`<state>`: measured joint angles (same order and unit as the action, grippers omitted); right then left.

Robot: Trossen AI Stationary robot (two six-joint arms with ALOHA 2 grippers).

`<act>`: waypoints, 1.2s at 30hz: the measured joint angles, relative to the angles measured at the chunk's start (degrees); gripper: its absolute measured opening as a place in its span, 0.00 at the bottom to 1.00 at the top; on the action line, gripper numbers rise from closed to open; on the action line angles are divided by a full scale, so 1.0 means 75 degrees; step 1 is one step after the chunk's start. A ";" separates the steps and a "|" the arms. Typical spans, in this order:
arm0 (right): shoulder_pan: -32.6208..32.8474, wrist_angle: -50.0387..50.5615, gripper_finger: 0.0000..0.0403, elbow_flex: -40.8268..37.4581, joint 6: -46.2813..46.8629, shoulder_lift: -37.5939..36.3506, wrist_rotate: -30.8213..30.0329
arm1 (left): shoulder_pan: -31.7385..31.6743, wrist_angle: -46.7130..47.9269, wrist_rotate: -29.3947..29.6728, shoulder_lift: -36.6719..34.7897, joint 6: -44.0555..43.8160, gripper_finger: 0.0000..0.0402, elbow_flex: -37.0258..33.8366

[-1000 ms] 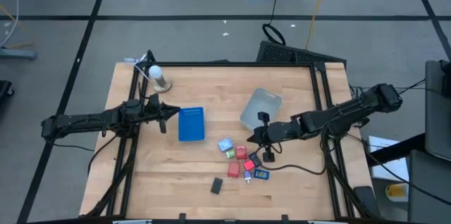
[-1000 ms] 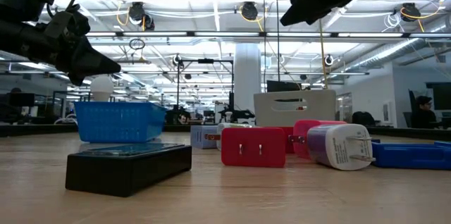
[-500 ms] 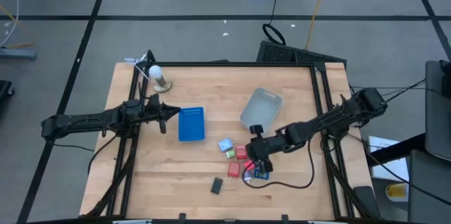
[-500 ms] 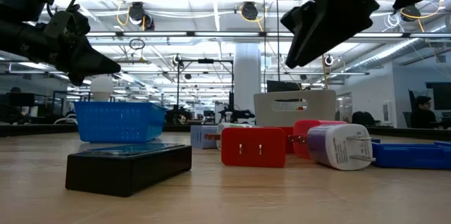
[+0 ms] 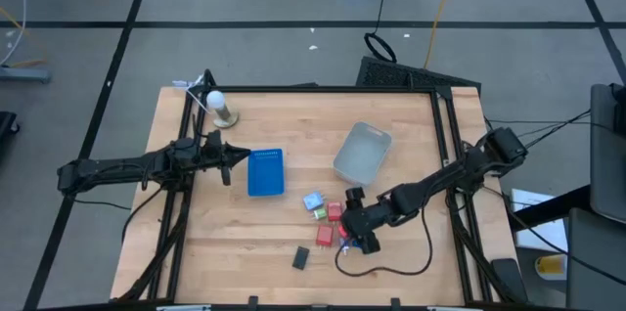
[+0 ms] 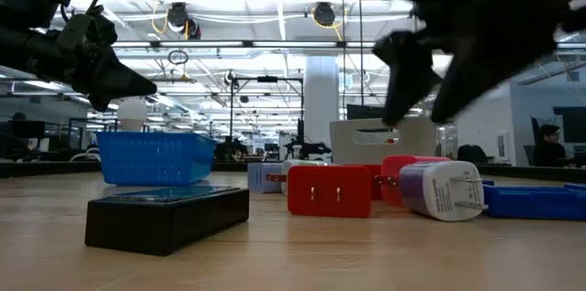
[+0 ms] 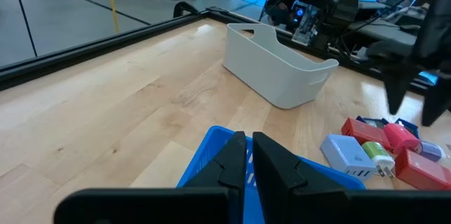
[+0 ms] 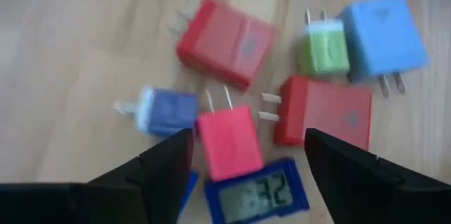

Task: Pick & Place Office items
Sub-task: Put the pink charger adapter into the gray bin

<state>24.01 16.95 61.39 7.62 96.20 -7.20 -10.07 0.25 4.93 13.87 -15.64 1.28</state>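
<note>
A black block [image 6: 167, 218] lies nearest the camera at lower left of the low view, apart from the cluster of office items [image 5: 335, 225] in the lower centre of the high view: red plug adapters [image 8: 225, 41], a green one [image 8: 323, 50], a light blue one [image 8: 383, 35], a dark blue piece [image 8: 167, 109] and a small blue digital clock [image 8: 257, 197]. The right gripper [image 8: 248, 157] hangs directly over this pile, fingers spread apart and empty, straddling a small red adapter [image 8: 228, 141] at the centre of its wrist view. Behind the pile, the light grey tub [image 5: 362, 151] sits at upper centre of the table [image 5: 411, 115], and the blue tray [image 5: 265, 172] lies left of centre. The left gripper [image 7: 246, 162] waits over the tray's near edge, fingers pressed together on nothing. The pieces are packed edge to edge, so a descending finger may well land on the clock or a neighbouring adapter, scattering the cluster or pinching two items at once.
</note>
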 joint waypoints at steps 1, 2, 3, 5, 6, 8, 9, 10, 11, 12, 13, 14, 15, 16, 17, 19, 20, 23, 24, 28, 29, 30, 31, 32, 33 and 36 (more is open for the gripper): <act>-0.0002 -0.0025 0.65 0.0000 0.0077 0.0051 -0.0003 | 0.0000 0.0000 -0.0003 0.0001 0.0000 0.06 0.0000; -0.0005 -0.0004 0.65 0.0000 0.0116 0.0072 -0.0005 | 0.0000 0.0000 -0.0006 0.0000 0.0006 0.06 0.0000; -0.0005 0.0053 0.64 0.0000 0.0155 0.0073 -0.0009 | 0.0000 0.0000 -0.0008 0.0000 0.0026 0.06 0.0000; -0.0002 0.0054 0.64 0.0000 0.0183 0.0073 -0.0004 | 0.0000 0.0000 -0.0018 0.0000 0.0045 0.06 0.0000; 0.0000 0.0043 0.64 0.0000 0.0183 0.0073 -0.0006 | 0.0000 0.0000 -0.0018 0.0002 0.0050 0.06 0.0000; 0.0000 0.0052 0.64 0.0000 0.0211 0.0070 0.0027 | -0.0003 0.0000 -0.0020 0.0003 0.0058 0.06 0.0000; 0.0000 0.0057 0.64 0.0000 0.0264 0.0070 0.0172 | -0.0001 0.0000 -0.0020 0.0001 0.0058 0.06 0.0000; -0.0002 0.0059 0.64 -0.0004 0.0304 0.0070 0.0357 | -0.0003 0.0000 -0.0020 0.0002 0.0058 0.06 0.0000; -0.0003 0.0018 0.64 -0.0034 0.0320 0.0068 0.0499 | 0.0000 0.0000 -0.0017 0.0003 0.0058 0.06 0.0000; -0.0001 -0.0032 0.64 -0.0090 0.0319 0.0066 0.0568 | 0.0000 0.0000 -0.0017 0.0000 0.0061 0.06 0.0000; 0.0002 -0.0128 0.64 -0.0172 0.0313 0.0064 0.0543 | -0.0002 0.0000 -0.0017 0.0000 0.0064 0.06 0.0000; 0.0003 -0.0258 0.64 -0.0274 0.0306 0.0064 0.0474 | -0.0002 0.0000 -0.0017 0.0002 0.0071 0.06 0.0000; 0.0003 -0.0358 0.64 -0.0365 0.0321 0.0067 0.0415 | 0.0000 0.0000 -0.0017 0.0000 0.0082 0.06 0.0000; -0.0009 -0.0409 0.64 -0.0438 0.0332 0.0067 0.0388 | -0.0001 0.0000 -0.0017 0.0001 0.0082 0.06 0.0000; -0.0030 -0.0462 0.63 -0.0492 0.0352 0.0067 0.0378 | 0.0000 0.0000 -0.0017 0.0003 0.0079 0.06 0.0000; -0.0046 -0.0653 0.63 -0.0608 0.0352 0.0067 0.0368 | 0.0000 0.0000 -0.0017 0.0001 0.0068 0.06 0.0000; -0.0049 -0.0845 0.63 -0.0696 0.0351 0.0067 0.0362 | 0.0000 0.0000 -0.0017 0.0002 0.0067 0.06 0.0000; -0.0055 -0.1401 0.63 -0.0891 0.0306 0.0067 0.0377 | -0.0003 0.0000 -0.0015 0.0000 0.0067 0.06 0.0000; -0.0055 -0.1476 0.63 -0.0921 0.0299 0.0066 0.0376 | 0.0000 0.0000 -0.0017 0.0000 0.0067 0.06 0.0000; -0.0058 -0.1513 0.63 -0.0935 0.0298 0.0065 0.0382 | 0.0000 0.0000 -0.0015 0.0002 0.0064 0.06 0.0000; -0.0058 -0.1562 0.63 -0.0935 0.0299 0.0065 0.0373 | 0.0000 0.0000 -0.0015 0.0001 0.0064 0.06 0.0000; -0.0058 -0.1610 0.63 -0.0935 0.0297 0.0080 0.0373 | 0.0000 0.0000 -0.0015 0.0000 0.0064 0.06 0.0000; -0.0058 -0.1678 0.63 -0.0935 0.0297 0.0145 0.0373 | 0.0000 0.0000 -0.0012 0.0002 0.0064 0.06 0.0000; -0.0058 -0.1710 0.63 -0.0935 0.0297 0.0225 0.0376 | 0.0000 0.0000 -0.0012 0.0000 0.0064 0.06 0.0000; -0.0058 -0.1685 0.63 -0.0935 0.0297 0.0310 0.0376 | -0.0003 0.0000 -0.0012 0.0003 0.0064 0.06 0.0000; -0.0060 -0.1741 0.62 -0.0938 0.0298 0.0610 0.0412 | 0.0000 0.0000 -0.0010 0.0003 0.0061 0.06 0.0000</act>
<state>23.56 3.90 54.35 9.86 100.78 -4.11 -10.07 0.25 4.85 13.89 -15.18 1.28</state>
